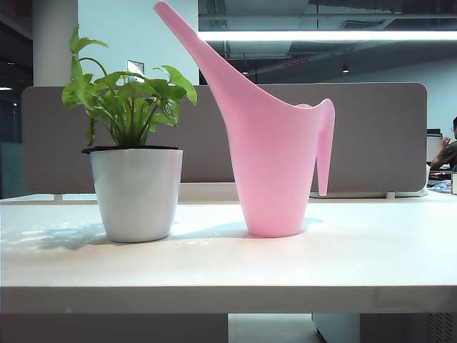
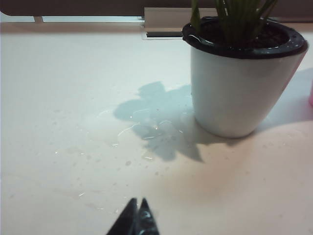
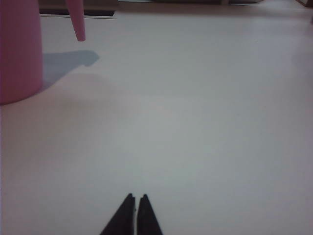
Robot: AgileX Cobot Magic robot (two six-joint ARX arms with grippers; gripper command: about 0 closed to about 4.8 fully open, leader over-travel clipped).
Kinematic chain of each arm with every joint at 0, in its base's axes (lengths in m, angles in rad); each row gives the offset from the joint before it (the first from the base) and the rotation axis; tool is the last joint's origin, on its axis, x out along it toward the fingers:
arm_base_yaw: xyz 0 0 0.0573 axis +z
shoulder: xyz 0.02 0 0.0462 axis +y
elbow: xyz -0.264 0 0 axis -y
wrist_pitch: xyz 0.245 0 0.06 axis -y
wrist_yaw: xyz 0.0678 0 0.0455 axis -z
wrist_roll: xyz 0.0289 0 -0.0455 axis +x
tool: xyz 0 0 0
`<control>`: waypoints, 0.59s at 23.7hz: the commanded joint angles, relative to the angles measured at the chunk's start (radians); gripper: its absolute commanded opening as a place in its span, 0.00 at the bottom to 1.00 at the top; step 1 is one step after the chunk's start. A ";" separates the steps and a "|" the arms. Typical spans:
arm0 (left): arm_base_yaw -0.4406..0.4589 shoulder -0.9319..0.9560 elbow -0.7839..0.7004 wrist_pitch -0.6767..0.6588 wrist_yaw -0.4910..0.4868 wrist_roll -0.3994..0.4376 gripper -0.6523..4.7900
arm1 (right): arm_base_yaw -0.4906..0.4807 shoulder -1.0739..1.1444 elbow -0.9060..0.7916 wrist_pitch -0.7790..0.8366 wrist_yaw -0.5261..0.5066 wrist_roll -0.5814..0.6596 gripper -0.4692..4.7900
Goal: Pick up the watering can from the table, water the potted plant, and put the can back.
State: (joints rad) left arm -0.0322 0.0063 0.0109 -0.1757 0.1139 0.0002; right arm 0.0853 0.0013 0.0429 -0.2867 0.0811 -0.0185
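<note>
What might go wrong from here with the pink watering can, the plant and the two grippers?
1. The watering can is tall with a thin handle; a poor pinch by the shut right gripper, low over the table, may tip it.
2. Its spout leans over the potted plant standing close by, so a lift could brush leaves.
3. Water droplets lie ahead of the shut left gripper; the pot may slide.

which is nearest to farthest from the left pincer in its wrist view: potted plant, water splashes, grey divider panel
From the shut left pincer:
1. water splashes, on the table just ahead.
2. potted plant, beyond them, to one side.
3. grey divider panel, along the table's far edge.
</note>
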 commanded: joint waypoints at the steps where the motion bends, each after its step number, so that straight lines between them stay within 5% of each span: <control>1: 0.000 0.001 -0.002 0.005 0.003 0.000 0.13 | 0.001 -0.001 -0.002 0.006 0.002 0.000 0.15; 9: -0.002 0.001 0.012 -0.021 0.002 0.000 0.13 | 0.001 -0.001 0.003 0.006 0.006 0.149 0.15; 11: -0.006 0.012 0.067 -0.124 0.002 0.000 0.13 | 0.001 -0.001 0.027 0.003 -0.001 0.184 0.14; 13: -0.050 0.143 0.280 -0.459 -0.002 0.000 0.13 | 0.002 -0.001 0.156 0.000 -0.063 0.214 0.08; 14: -0.097 0.240 0.375 -0.449 -0.003 0.015 0.13 | 0.002 0.000 0.231 0.003 -0.125 0.224 0.08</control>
State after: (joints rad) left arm -0.1032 0.1970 0.3538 -0.6369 0.1131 0.0010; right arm 0.0856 0.0017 0.2276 -0.3145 0.0181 0.1917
